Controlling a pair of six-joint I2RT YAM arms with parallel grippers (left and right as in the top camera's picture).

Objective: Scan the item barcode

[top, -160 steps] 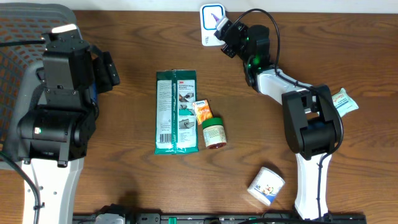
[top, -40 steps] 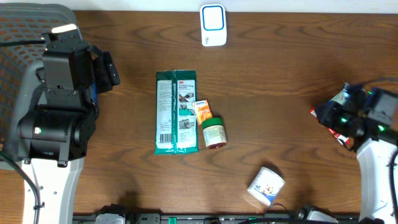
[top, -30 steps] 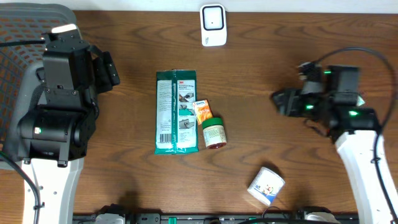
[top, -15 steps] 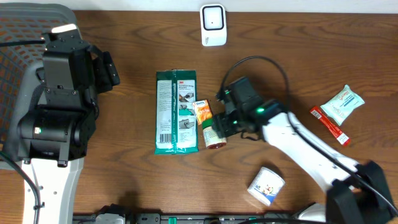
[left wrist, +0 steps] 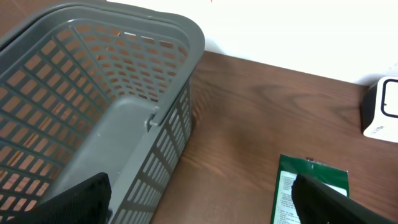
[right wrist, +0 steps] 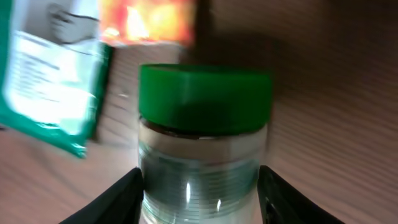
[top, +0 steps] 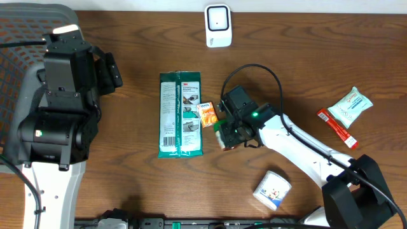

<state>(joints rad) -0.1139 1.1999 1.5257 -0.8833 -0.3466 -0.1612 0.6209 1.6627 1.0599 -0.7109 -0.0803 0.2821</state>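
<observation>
Overhead, the grey basket [top: 19,38] fills the upper left of the frame, with the left arm above it. In the left wrist view the left claw [left wrist: 200,180] hangs by the basket's rim with its fingers spread wide and nothing between them.

At centre the green glove pack [top: 181,114] lies flat, its long axis running up and down the frame. The small orange packet [top: 206,113] lies just beside the pack's right edge.

Just right of that, the right claw [top: 224,132] covers most of the jar [right wrist: 202,149]. In the right wrist view the jar's long axis runs up the frame, with the green lid [right wrist: 205,99] at the far end, toward the orange packet. One finger stands close on each side of the glass; I cannot tell whether they press it.

The scanner [top: 217,25] stands at the top centre edge, with bare counter [top: 286,57] between it and the claw. A white tub [top: 272,189] lies at lower right. A white-and-green pouch [top: 351,107] and a red stick [top: 336,127] lie near the right edge.
</observation>
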